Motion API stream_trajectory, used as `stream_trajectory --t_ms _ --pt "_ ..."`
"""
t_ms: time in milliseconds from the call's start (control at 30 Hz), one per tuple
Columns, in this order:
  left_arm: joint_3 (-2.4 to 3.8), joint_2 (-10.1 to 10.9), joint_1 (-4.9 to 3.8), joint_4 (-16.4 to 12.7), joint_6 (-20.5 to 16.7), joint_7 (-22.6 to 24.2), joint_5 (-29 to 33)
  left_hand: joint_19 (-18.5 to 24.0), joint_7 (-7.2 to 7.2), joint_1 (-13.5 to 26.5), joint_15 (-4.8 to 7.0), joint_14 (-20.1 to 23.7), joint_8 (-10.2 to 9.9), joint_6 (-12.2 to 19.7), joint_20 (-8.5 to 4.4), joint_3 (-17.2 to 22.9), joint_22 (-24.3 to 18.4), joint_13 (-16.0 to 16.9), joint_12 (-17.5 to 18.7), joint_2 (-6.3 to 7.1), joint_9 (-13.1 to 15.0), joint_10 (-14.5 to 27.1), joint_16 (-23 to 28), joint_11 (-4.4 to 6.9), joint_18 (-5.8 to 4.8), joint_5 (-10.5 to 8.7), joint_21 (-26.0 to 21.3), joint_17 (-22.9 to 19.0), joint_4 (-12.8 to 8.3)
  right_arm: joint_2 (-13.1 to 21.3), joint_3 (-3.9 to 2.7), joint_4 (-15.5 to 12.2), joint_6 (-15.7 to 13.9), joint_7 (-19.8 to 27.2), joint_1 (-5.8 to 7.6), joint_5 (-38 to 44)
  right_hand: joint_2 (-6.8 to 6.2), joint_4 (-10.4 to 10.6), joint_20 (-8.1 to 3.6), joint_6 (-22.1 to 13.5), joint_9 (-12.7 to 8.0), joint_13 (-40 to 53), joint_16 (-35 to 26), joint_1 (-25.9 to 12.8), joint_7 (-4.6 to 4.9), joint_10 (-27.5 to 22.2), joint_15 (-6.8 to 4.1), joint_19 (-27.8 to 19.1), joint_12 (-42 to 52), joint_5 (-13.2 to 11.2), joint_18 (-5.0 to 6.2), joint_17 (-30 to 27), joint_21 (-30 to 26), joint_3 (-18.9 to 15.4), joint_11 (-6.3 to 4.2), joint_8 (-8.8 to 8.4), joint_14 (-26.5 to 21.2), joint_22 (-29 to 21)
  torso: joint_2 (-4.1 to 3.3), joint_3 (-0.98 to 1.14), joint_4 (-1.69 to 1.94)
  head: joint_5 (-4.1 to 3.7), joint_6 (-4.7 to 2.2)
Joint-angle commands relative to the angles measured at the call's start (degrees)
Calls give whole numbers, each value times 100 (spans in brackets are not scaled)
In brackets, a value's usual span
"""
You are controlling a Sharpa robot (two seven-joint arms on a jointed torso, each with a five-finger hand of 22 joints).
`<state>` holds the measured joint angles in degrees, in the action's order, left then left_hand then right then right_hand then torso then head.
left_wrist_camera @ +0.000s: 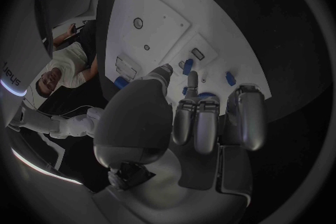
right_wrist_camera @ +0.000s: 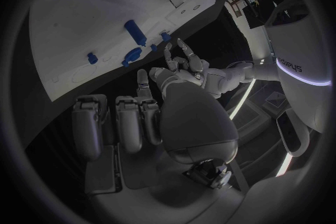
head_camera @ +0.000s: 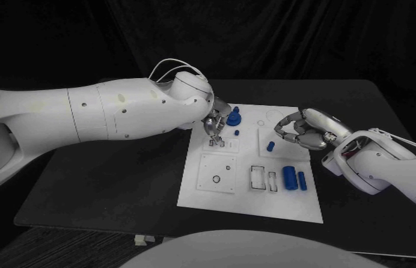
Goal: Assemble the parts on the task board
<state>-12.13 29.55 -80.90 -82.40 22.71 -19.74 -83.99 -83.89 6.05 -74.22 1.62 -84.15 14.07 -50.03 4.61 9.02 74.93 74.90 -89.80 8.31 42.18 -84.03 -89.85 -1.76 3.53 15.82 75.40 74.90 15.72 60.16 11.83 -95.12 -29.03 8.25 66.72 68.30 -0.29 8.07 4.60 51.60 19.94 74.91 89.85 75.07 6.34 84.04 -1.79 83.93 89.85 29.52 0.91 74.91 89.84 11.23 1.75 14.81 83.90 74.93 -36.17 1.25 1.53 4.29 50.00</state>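
The white task board (head_camera: 251, 199) lies in the middle of the table. My left hand (head_camera: 217, 124) hangs over its far left corner, fingers spread and pointing down at the board, with nothing between them. A blue knob-like part (head_camera: 235, 119) stands just beside it, and a smaller blue part (head_camera: 237, 132) sits below that. My right hand (head_camera: 303, 133) hovers over the board's far right side with its fingers curled in on nothing. A small blue part (head_camera: 270, 146) stands just left of those fingers. Two blue cylinders (head_camera: 290, 178) lie side by side near the board's front right.
Rectangular slots (head_camera: 259, 178) and a square plate with small holes (head_camera: 217, 173) mark the board's near half. Black table surface (head_camera: 113, 184) stretches wide on the left. The right forearm (head_camera: 377, 163) lies over the table's right side.
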Motion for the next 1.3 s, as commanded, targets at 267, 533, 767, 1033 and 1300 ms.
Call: stream_trajectory --t_ms 267,533,767,1033,1300 --pt "5 -39 27 88 109 -81 -292 -39 8 56 -18 -585 -11 88 12 15 1104 1510 -20 -6 22 -597 -15 2 -49 90 -32 1510 41 1 -2 -6 -56 10 -12 9 9 25 39 -17 -7 1509 15 -47 14 596 42 607 15 37 -91 1509 16 0 36 -28 610 1507 -2 2 -1 6 0" --pt "5 -115 73 245 156 6 -302 -38 26 100 -32 -585 -58 135 22 24 1104 1510 -20 -11 2 -597 -15 -16 -49 99 -33 1510 73 -15 -2 2 -35 -4 -12 9 9 24 39 -18 -7 1509 15 -47 13 596 42 607 15 42 -91 1509 16 2 36 -28 610 1507 3 3 -2 17 0" --pt "5 -159 109 306 115 75 -165 -37 33 152 -42 -585 -100 110 33 30 1103 1510 -20 -10 -32 -597 -15 -25 -49 30 -35 1510 81 -19 -2 9 -21 -19 -12 9 10 21 38 -18 -7 1509 15 -43 12 596 42 607 15 56 -91 1509 16 8 35 -29 610 1507 -1 2 -2 8 0" --pt "5 -181 128 299 56 124 -34 -31 32 164 -45 -585 -121 82 38 36 1100 1510 -20 -10 -50 -597 -15 -26 -46 -42 -49 1510 75 -26 -2 19 -8 -28 -12 9 12 14 38 -15 -6 1509 15 -34 10 596 42 607 15 66 -91 1509 16 16 35 -27 610 1507 -1 2 -4 25 0" --pt "5 -210 158 337 -9 118 -10 -28 27 143 -45 -585 -126 56 39 55 1097 1510 -20 -24 -56 -597 -15 -23 -44 -51 -58 1510 64 -17 -2 10 -12 -27 -12 9 12 14 38 -15 -6 1509 15 -34 10 596 42 607 15 66 -91 1509 16 16 35 -27 610 1507 0 3 -4 2 0"
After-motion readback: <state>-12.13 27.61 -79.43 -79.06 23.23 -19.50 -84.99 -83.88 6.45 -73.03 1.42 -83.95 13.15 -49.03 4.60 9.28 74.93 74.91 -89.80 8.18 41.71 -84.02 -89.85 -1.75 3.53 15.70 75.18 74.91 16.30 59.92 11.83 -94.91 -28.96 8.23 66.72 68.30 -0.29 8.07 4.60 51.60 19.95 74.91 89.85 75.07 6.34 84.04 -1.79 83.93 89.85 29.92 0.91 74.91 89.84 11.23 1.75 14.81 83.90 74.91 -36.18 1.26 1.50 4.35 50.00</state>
